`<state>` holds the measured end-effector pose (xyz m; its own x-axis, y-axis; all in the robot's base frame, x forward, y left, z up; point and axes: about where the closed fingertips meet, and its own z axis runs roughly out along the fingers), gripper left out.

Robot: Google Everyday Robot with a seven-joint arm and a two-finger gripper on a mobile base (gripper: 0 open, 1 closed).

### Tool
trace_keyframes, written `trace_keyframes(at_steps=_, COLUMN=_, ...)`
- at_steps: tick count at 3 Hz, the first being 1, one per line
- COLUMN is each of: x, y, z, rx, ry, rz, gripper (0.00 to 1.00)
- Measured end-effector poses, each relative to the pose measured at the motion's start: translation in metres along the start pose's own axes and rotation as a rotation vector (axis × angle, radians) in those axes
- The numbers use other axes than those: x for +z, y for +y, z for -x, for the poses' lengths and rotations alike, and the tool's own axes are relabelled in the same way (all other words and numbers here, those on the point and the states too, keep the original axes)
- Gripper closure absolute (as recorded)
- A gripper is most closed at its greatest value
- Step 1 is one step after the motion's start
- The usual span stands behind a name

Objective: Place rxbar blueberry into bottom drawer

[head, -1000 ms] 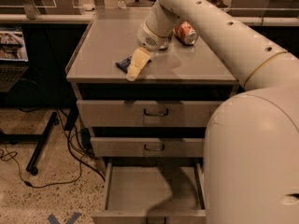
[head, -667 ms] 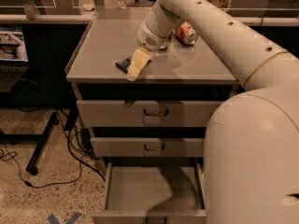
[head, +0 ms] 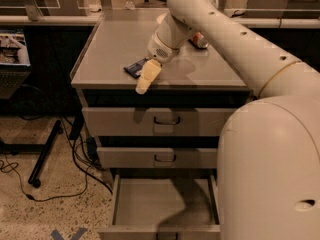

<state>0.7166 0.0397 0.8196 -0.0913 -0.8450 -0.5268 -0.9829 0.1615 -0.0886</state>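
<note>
Camera view shows you the rxbar blueberry [head: 133, 68] lying flat near the front left edge of the desk [head: 120, 39]. Its right end is hidden behind the tool [head: 145, 81], which slants down past the desk's front lip. You cannot tell whether the tool is wide or narrow. Below, the bottom drawer [head: 150, 204] stands pulled open.

Gripper [head: 145, 80] hangs at front edge of cabinet top [head: 120, 39], rxbar blueberry [head: 133, 68] just beside it. Straight below, bottom drawer [head: 165, 204] stands open, free from above and from the left. Top drawer [head: 125, 121] & mid drawer [head: 130, 157] are shut, fronts flush. My robot body [head: 270, 169] crowds the drawer's rt side. Can [head: 199, 40] sits behind arm [head: 215, 19], well apart.
</note>
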Motion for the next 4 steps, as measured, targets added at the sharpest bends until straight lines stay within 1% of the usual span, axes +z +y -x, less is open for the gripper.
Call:
trace_keyframes(at_steps=1, x=0.0041, y=0.0011, z=-0.0024, rx=0.004, ry=0.002, rz=0.007, gripper=0.0)
trace_keyframes(at_steps=2, x=0.0042, y=0.0011, z=-0.0024, rx=0.004, ry=0.003, rz=0.007, gripper=0.16)
trace_keyframes(at_steps=3, x=0.0042, y=0.0011, z=-0.0024, rx=0.004, ry=0.003, rz=0.007, gripper=0.4)
trace_keyframes(at_steps=4, x=0.0043, y=0.0011, z=-0.0024, rx=0.004, ry=0.003, rz=0.007, gripper=0.71)
